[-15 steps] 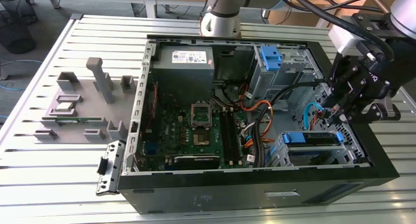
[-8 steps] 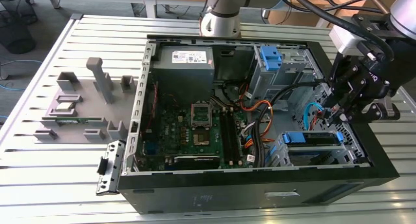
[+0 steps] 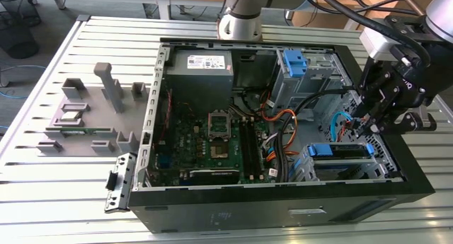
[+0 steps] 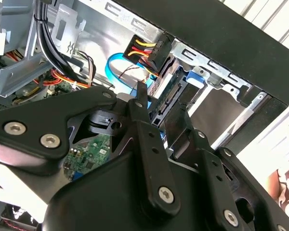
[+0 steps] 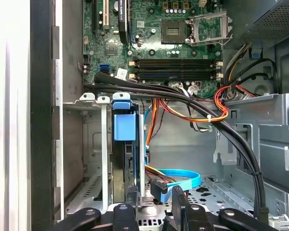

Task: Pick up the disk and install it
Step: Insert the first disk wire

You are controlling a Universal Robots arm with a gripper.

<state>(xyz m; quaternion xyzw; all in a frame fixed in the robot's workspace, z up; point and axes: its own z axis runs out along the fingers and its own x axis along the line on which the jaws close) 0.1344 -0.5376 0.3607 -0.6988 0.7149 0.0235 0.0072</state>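
The claw (image 3: 368,128) hangs inside the open computer case (image 3: 247,207), which lies on the desk (image 3: 57,180) toward its edge at the exterior view's right. The fingers (image 5: 132,197) stand apart and seem to grip nothing. The disk (image 3: 338,150), in its blue bracket, sits slotted in the drive cage (image 3: 301,165) just beneath them.

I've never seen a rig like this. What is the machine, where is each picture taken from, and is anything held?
It is one robot arm whose gripper hangs over an open computer case on a slatted metal table. The exterior view comes from a camera off the arm; both wrist views come from cameras riding on it. The disk sits inside the case, close to the gripper. The jaws stand apart and seem to hold nothing. A grey parts holder lies beside the case.
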